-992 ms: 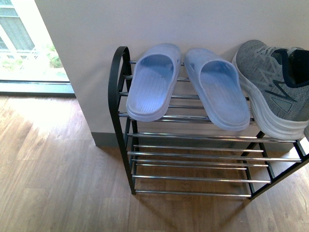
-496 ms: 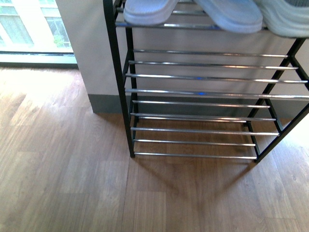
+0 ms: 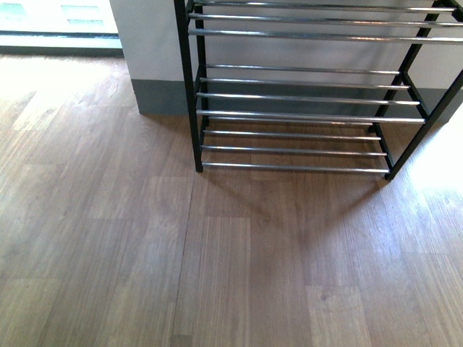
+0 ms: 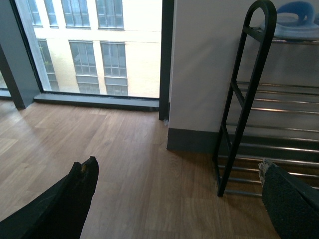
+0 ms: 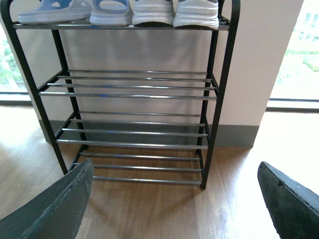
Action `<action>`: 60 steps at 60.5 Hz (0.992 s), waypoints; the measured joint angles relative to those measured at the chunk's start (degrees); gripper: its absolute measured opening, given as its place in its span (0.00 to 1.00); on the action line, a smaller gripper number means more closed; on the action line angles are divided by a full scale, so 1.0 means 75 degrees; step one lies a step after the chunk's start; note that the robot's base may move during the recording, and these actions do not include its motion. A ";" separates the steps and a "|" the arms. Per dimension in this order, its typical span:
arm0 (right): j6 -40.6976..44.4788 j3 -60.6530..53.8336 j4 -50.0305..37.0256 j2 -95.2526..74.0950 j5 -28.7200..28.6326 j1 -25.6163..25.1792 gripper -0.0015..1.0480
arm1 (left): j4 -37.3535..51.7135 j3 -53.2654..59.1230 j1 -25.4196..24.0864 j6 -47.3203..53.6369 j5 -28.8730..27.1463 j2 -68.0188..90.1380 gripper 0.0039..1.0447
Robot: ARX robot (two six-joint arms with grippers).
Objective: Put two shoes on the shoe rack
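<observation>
Standing against a pale wall on a brown wood-plank floor, the black-framed shoe rack with thin chrome bars shows only its lower tiers in the front view, and those tiers carry nothing. From the right wrist view the full rack is visible: on the top tier sit the two grey sneakers with thick white soles, side by side with heels facing the camera, at the end of the tier nearer the right-hand post in that picture. Just beside them on the same tier rests a pair of light blue plastic slippers. The middle and lower tiers are bare. The right tool hangs low in front of the rack, its dark fingers set wide apart with nothing between them. The left tool is likewise spread, dark fingers far apart and empty, with the rack's arched black end frame and one blue slipper in its view beside a large window.
</observation>
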State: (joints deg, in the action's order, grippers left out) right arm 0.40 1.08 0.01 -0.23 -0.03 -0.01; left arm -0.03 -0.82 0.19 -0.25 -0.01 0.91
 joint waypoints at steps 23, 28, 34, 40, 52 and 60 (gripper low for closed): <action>-0.0003 0.0000 0.0000 0.0000 0.0012 0.0000 0.91 | 0.0000 0.0000 0.0000 0.0000 0.0000 0.0000 0.91; 0.0000 0.0000 0.0000 0.0000 0.0003 0.0000 0.91 | 0.0000 0.0000 0.0000 0.0000 -0.0003 0.0000 0.91; -0.0003 0.0000 0.0000 0.0000 0.0009 0.0000 0.91 | 0.0000 0.0000 0.0000 0.0000 0.0000 0.0000 0.91; -0.0003 0.0000 0.0000 -0.0003 0.0012 0.0000 0.91 | 0.0000 0.0000 0.0000 0.0000 0.0000 0.0000 0.91; 0.0000 0.0000 0.0000 -0.0006 0.0003 0.0000 0.91 | 0.0003 0.0000 0.0000 0.0000 0.0000 0.0000 0.91; 0.0000 0.0000 0.0000 -0.0006 0.0006 0.0000 0.91 | 0.0003 0.0000 0.0000 0.0000 0.0000 0.0000 0.91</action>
State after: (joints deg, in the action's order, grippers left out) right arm 0.40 1.08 0.01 -0.27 0.01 -0.01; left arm -0.01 -0.82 0.19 -0.25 -0.01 0.91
